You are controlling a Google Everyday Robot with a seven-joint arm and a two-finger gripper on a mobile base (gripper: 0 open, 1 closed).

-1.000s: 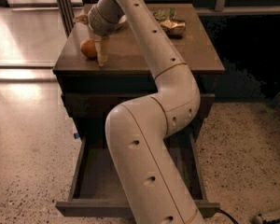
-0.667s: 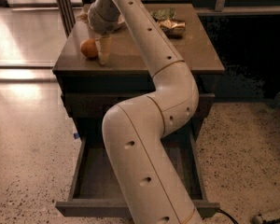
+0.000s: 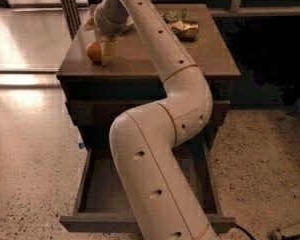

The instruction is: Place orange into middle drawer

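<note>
The orange (image 3: 93, 51) sits on the left front part of the dark wooden cabinet top (image 3: 150, 64). My gripper (image 3: 106, 54) reaches down from above and stands on the tabletop right beside the orange, on its right, touching or nearly touching it. The middle drawer (image 3: 90, 189) is pulled out wide open below, with a grey-brown floor. My white arm crosses over its middle and hides much of the inside.
A shiny gold-and-green foil packet (image 3: 184, 29) lies at the back right of the cabinet top. A beige bowl (image 3: 88, 23) shows partly behind my wrist at the back left. Speckled floor (image 3: 270, 169) surrounds the cabinet. A cable end (image 3: 290, 231) lies at lower right.
My arm's lower links have shifted slightly to the left. The gripper stays beside the orange, and the orange has not moved.
</note>
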